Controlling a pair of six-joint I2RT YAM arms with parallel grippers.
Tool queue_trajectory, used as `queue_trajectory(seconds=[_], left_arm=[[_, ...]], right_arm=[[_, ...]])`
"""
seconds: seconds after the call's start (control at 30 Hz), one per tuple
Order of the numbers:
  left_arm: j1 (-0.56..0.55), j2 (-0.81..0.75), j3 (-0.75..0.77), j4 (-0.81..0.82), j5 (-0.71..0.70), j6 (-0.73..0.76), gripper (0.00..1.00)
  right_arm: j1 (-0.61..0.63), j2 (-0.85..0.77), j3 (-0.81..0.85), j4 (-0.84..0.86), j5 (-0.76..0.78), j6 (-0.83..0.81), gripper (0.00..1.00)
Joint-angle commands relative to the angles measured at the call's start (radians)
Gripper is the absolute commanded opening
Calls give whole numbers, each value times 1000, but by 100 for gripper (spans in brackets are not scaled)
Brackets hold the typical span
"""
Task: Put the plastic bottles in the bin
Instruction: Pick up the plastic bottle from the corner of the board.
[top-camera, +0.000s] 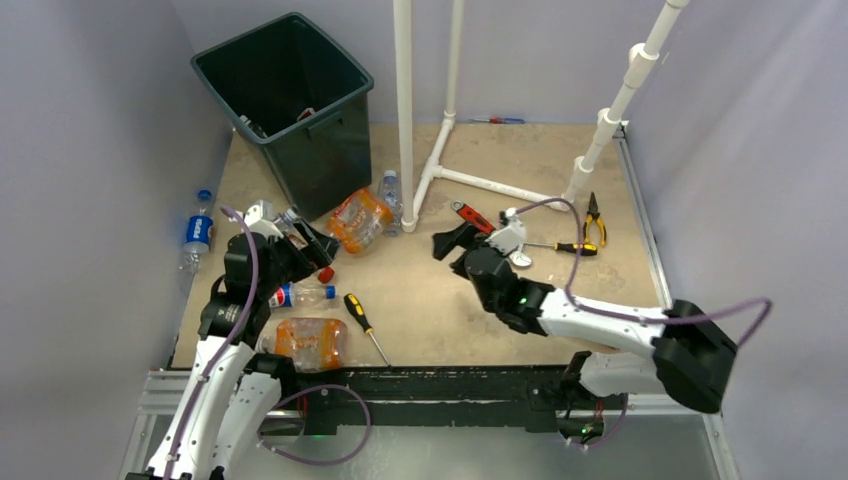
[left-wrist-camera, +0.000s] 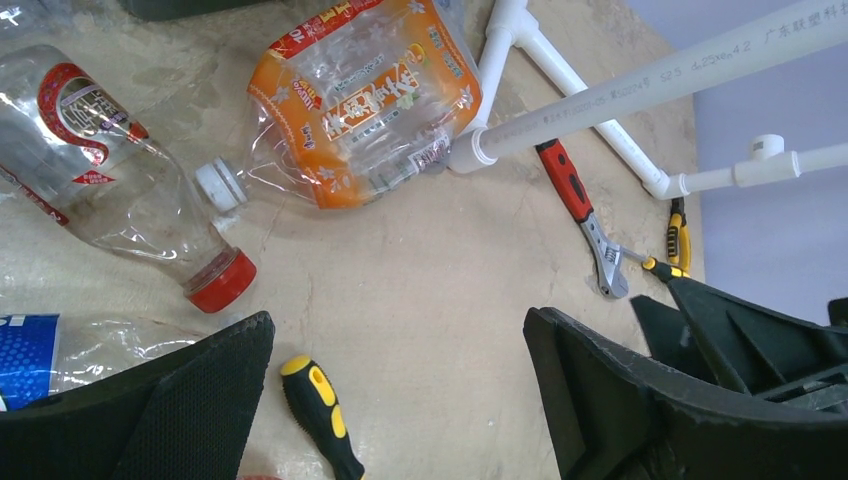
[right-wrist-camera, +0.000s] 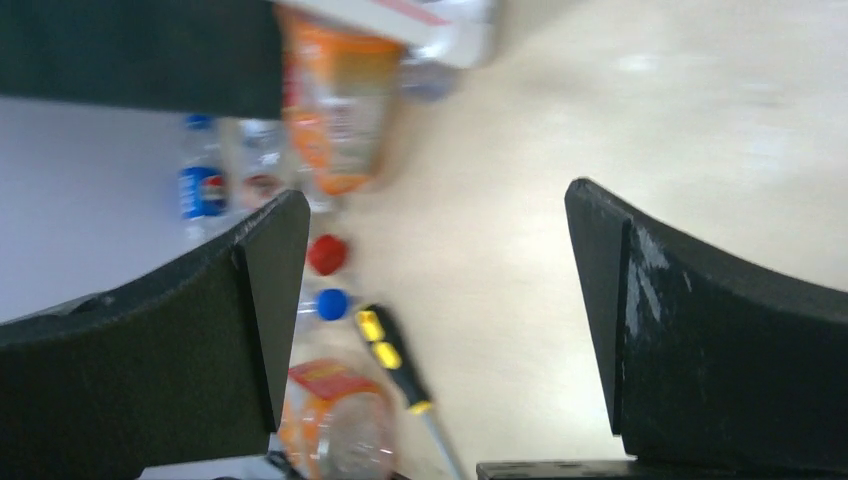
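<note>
on the tan table (left-wrist-camera: 430, 290), just ahead of my left gripper (left-wrist-camera: 400, 410), lies the red-capped bottle (left-wrist-camera: 110, 170), cap end toward my fingers. my left jaws stand wide apart and hold nothing.

hazards, judged from here:
- the bottle wall is thin and dented. closing on the rounded shoulder would likely make it buckle or slip out, so the flatter body is the safer bite.
- the yellow-and-black screwdriver (left-wrist-camera: 320, 410) lies just beside my lower finger, and a low sweep could drag it along.
- the pepsi bottle (left-wrist-camera: 40, 355) lies near the red cap (a careless close might pinch both).
- the bin (top-camera: 285, 95) stands tall at the far left corner, so a low carry could strike its rim.

appearance: clear plastic, red-and-white label, partly crushed, cap on.

outward: the orange-labelled bottle (left-wrist-camera: 360, 100) lies beyond it, neck touching or nearly touching the red-capped one. the red wrench (left-wrist-camera: 585, 215) lies further right. my right gripper (right-wrist-camera: 425, 330), jaws also spread and empty, hovers over bare table, well apart from any bottle.
</note>
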Motion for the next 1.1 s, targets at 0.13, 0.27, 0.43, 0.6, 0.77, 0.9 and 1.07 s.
queue_trajectory(seconds=[0.13, 0.27, 0.43, 0.6, 0.77, 0.9, 1.07], left_arm=[[1, 28, -28, 96, 47, -32, 98], [2, 50, -41, 143, 70, -57, 98], [2, 73, -89, 218, 89, -94, 99], [1, 106, -125, 297, 139, -134, 98], [2, 101, -150, 338, 148, -153, 99], [2, 105, -164, 369, 163, -168, 99], [1, 102, -182, 390, 188, -181, 99]], right_arm=[[-247, -341, 37, -873, 69, 17, 97], [-291, -406, 125, -1087, 68, 29, 99], [-322, -411, 228, -1235, 99, 21, 99], [-575, -382, 195, -1156, 22, -76, 99], [-968, -371, 137, -980, -83, -261, 99], [-1187, -286, 139, -942, -55, -333, 99], [-1326, -183, 125, -949, -178, -269, 99]])
